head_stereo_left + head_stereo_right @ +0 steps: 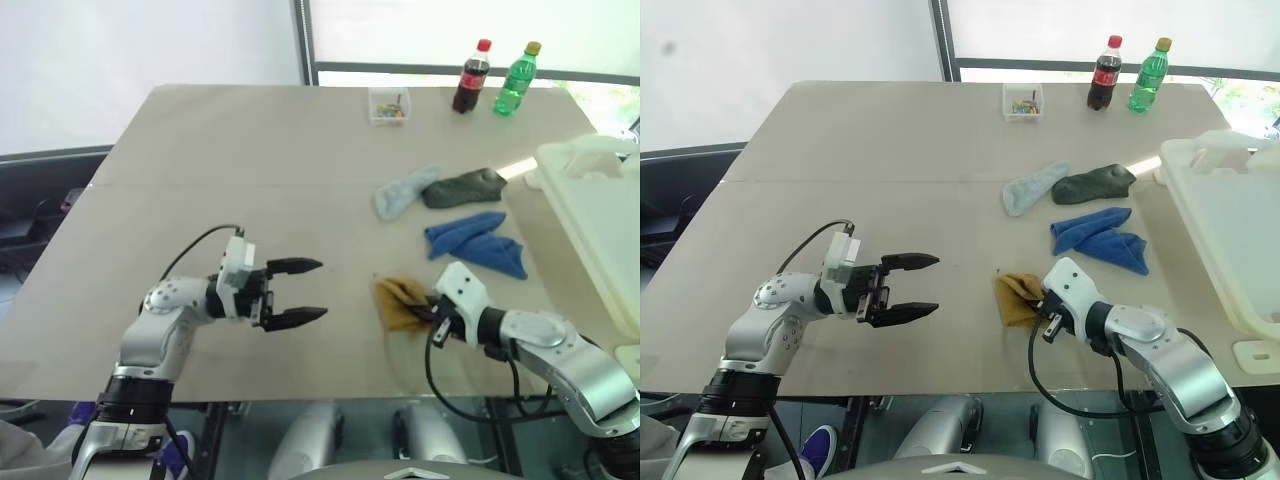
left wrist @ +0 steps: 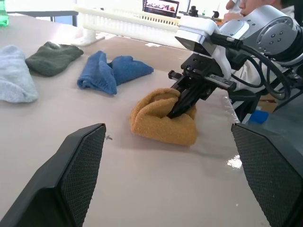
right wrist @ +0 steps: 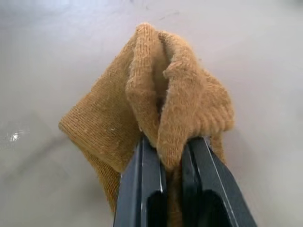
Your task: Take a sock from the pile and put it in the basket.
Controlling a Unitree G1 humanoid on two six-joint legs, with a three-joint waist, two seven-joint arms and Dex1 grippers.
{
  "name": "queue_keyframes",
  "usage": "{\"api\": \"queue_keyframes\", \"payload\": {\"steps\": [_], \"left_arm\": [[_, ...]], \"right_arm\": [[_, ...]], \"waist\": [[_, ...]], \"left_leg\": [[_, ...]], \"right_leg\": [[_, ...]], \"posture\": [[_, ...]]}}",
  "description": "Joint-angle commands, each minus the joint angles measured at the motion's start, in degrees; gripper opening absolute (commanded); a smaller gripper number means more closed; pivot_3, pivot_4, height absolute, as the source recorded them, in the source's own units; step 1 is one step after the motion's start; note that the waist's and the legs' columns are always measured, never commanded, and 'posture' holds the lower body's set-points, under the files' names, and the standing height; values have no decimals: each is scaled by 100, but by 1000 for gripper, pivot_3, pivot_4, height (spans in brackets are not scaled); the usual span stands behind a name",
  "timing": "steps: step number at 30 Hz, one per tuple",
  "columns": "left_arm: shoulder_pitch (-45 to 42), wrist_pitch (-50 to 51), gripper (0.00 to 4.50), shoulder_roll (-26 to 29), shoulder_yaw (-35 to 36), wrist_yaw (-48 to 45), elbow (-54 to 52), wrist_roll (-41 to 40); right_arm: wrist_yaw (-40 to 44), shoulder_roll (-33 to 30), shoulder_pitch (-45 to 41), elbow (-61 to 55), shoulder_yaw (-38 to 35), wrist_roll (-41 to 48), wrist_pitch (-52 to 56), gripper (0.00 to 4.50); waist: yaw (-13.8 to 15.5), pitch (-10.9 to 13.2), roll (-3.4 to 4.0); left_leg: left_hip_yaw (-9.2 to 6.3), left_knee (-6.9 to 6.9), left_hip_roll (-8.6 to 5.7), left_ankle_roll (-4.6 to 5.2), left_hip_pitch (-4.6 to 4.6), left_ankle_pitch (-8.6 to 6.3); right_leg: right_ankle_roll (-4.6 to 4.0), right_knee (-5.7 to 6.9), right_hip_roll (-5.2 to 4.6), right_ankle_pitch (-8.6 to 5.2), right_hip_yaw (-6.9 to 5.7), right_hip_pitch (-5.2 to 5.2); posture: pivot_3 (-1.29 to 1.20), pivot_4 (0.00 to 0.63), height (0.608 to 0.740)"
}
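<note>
The right gripper (image 3: 163, 156) has its fingers pinched on a fold of the mustard sock (image 1: 400, 302) — it lies on the bench (image 1: 250, 170), just apart from the blue sock (image 1: 475, 243). The left gripper (image 1: 305, 291) hovers with fingers spread wide. The basket (image 1: 1230, 220) stands at the bench's right edge.

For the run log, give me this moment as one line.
right tool: shut on yellow sock | left tool: open, idle | sock on table | basket: not reached

4 socks (image 1: 466, 233) on table (image 1: 250, 160), basket (image 1: 600, 210) at right.
</note>
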Motion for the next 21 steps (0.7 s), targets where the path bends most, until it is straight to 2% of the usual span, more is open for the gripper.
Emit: {"api": "queue_keyframes", "payload": {"steps": [1, 4, 6, 8, 10, 13, 15, 21], "left_arm": [[49, -173, 4500, -86, 47, 59, -81, -26], [-15, -209, 4500, -150, 36, 99, -21, -9], [-75, -224, 4500, -193, 23, 122, 30, 2], [-131, -222, 4500, -248, 17, 161, 71, -8], [-166, -225, 4500, -298, 0, 190, 96, 6], [-176, -192, 4500, -353, -34, 227, 101, 12], [-182, -204, 4500, -393, -53, 252, 114, 28], [-118, -313, 4500, -454, -139, 370, 120, 199]], "right_arm": [[106, 196, 128, -163, -929, 551, -357, 18], [-145, 443, -242, -334, -2161, 1502, -124, 18], [-541, 363, -793, -125, -3041, 2008, 177, 18], [-918, 72, -1342, 377, -3732, 2139, 411, 18], [-1277, -331, -1823, 1204, -4150, 1864, 514, 18], [-1532, -1022, -2353, 2721, -4240, 1342, 584, 18], [-1409, -1349, -2766, 3965, -4042, 1101, 468, 18], [-1001, -1599, -4237, 7523, -3539, 340, -814, 18]], "waist": [[3, 2, 3], [-18, 8, 10], [-25, 12, 16], [-10, 23, 34], [12, 22, 33], [6, 22, 33], [-12, 22, 34], [-189, 28, 49]], "left_leg": [[0, 0, 0, 0, -1, 0], [1, 0, -1, -16, -10, 9], [1, -1, -1, -10, -10, 6], [3, 0, -1, -3, -10, 2], [0, -3, -3, -1, -10, 1], [2, -4, -5, -20, -21, 13], [9, -4, -8, -19, -25, 13], [45, -6, 1, -17, -20, 13]], "right_leg": [[0, 0, 0, 0, 0, 0], [1, 0, 0, 1, 2, -6], [1, 1, 1, 2, 4, -7], [0, 2, 0, 4, 5, -8], [-1, 2, 1, 5, -1, -7], [-3, -4, 0, 4, -3, -12], [-3, -6, -3, 4, 4, -15], [-2, 6, 1, 5, 32, -25]], "posture": [[0, 150, 740], [0, 150, 740], [0, 150, 740], [0, 150, 740], [0, 150, 740], [0, 150, 740], [0, 150, 740], [0, 150, 740]]}}
